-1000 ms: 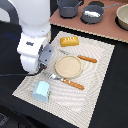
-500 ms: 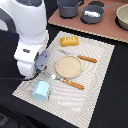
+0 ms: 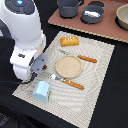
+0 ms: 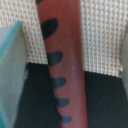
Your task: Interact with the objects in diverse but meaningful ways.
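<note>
The mat (image 3: pixel 95 55) is the landmark here. A place setting is laid on it: a plate (image 3: pixel 67 66) at its middle, with a fork (image 3: pixel 66 81) along one side and a knife (image 3: pixel 80 57) along the other, so the toys read as a table laid for a meal. The loaf (image 3: pixel 69 41) sits on the mat's far edge, beyond the plate, as if served. The carton (image 3: pixel 41 91) stands on the mat's near corner, on the exterior view's left. Off the mat, on a brown board, stand a saucepan (image 3: pixel 68 8) and a second pot (image 3: pixel 93 14).

The gripper (image 3: pixel 36 71) hangs low over the mat's left edge, just beside the carton and close to the fork's tines. The wrist view is filled by a sausage (image 4: pixel 61 60), brown with dark marks, running across the mat's weave and over its edge onto the dark table; the gripper's own fingers show on either side of it. The sausage seems to lie between the jaws, but they still stand apart and do not pinch it.
</note>
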Tool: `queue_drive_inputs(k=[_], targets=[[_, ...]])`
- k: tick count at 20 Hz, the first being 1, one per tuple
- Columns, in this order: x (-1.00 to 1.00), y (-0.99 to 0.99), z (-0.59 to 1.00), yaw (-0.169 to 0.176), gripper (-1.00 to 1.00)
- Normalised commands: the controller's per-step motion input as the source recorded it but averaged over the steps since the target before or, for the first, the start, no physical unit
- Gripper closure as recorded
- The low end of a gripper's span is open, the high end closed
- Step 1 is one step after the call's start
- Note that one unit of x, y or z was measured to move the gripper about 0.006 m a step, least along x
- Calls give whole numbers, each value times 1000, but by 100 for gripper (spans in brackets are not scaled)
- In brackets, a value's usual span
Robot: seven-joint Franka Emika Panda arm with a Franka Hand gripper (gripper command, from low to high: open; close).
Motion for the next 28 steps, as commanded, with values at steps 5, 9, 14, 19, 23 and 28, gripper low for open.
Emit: queue_drive_inputs(k=[5, 9, 14, 19, 23, 28], targets=[[-72, -2, 81, 11, 100], [0, 2, 247, 5, 100], [89, 78, 15, 27, 100], [-43, 210, 860, 26, 100], [-102, 124, 307, 97, 100], [-17, 165, 141, 105, 100]])
